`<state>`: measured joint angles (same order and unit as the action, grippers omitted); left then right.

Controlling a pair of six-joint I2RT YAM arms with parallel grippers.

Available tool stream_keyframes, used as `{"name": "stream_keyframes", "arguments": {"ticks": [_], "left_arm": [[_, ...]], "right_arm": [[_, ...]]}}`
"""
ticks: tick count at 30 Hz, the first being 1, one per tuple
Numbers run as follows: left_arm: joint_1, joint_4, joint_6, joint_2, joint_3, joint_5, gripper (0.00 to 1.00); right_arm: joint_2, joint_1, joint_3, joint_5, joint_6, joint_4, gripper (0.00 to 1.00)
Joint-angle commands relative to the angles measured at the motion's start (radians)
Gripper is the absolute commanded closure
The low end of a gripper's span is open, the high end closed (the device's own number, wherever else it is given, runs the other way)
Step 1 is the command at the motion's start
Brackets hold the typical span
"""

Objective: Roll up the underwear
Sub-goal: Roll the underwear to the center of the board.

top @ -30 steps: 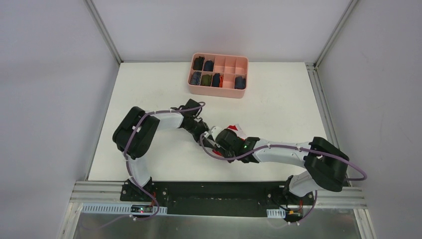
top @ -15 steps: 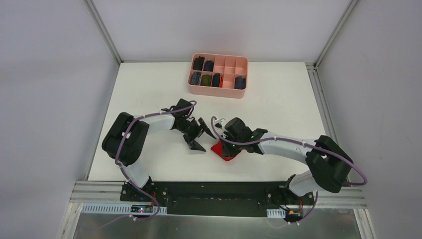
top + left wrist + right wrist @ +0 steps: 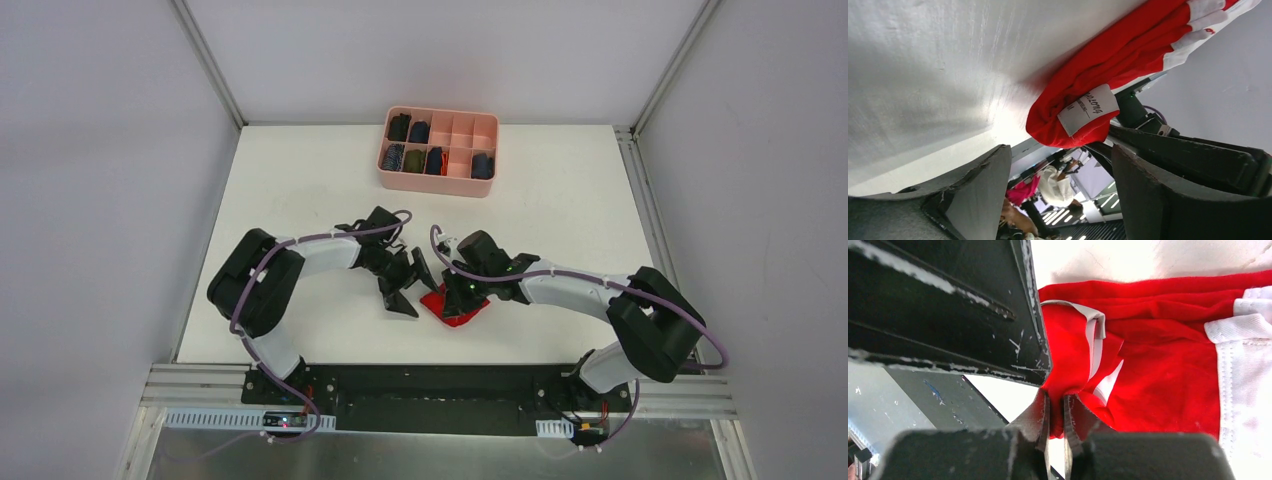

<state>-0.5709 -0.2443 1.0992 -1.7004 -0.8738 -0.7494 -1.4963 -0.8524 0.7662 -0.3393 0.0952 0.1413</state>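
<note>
White bench, grey walls on three sides, both arms bolted at the near edge

Mid-bench: underwear lies bunched on the surface, red, right between the two grippers

Left gripper sits just left of it, jaws spread wide, nothing between them. In its wrist view the near end of the underwear is held up off the bench just ahead of the fingers, with a white sewn-in label facing the camera

Right gripper is on the underwear from the far-right side, jaws nearly together and pinching a fold of the red cloth. A white band shows off to the side in its wrist view

Far edge: pink divided box, dark rolled garments in several compartments, well apart from both grippers
</note>
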Motion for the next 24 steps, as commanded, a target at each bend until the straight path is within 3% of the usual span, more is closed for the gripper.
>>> {"name": "stream_keyframes", "arguments": {"ticks": [1,11,14,17,19,20,24], "left_arm": [[-0.01,0.008,0.012,-0.018,-0.004,0.041,0.28],[-0.025,0.042,0.025,-0.085,-0.023,0.09,0.37],[-0.031,0.044,0.039,-0.101,-0.037,0.103,0.45],[-0.032,0.042,0.07,-0.108,-0.036,0.125,0.7],[-0.032,0.04,0.079,-0.107,-0.037,0.123,0.99],[-0.032,0.033,0.08,-0.107,-0.039,0.121,1.0],[-0.032,-0.013,0.08,-0.1,-0.054,0.1,1.0]], "right_arm": [[-0.005,0.004,-0.015,-0.033,0.016,-0.003,1.0],[-0.001,0.006,-0.029,-0.04,0.022,-0.007,1.0],[0.0,0.007,-0.028,-0.037,0.018,-0.002,1.0],[0.003,0.007,-0.018,-0.026,0.013,0.008,1.0],[0.005,0.006,-0.006,-0.01,0.004,0.026,1.0],[0.007,0.006,0.005,0.0,-0.006,0.044,0.98],[0.045,0.0,0.05,0.069,-0.029,0.117,0.65]]}}
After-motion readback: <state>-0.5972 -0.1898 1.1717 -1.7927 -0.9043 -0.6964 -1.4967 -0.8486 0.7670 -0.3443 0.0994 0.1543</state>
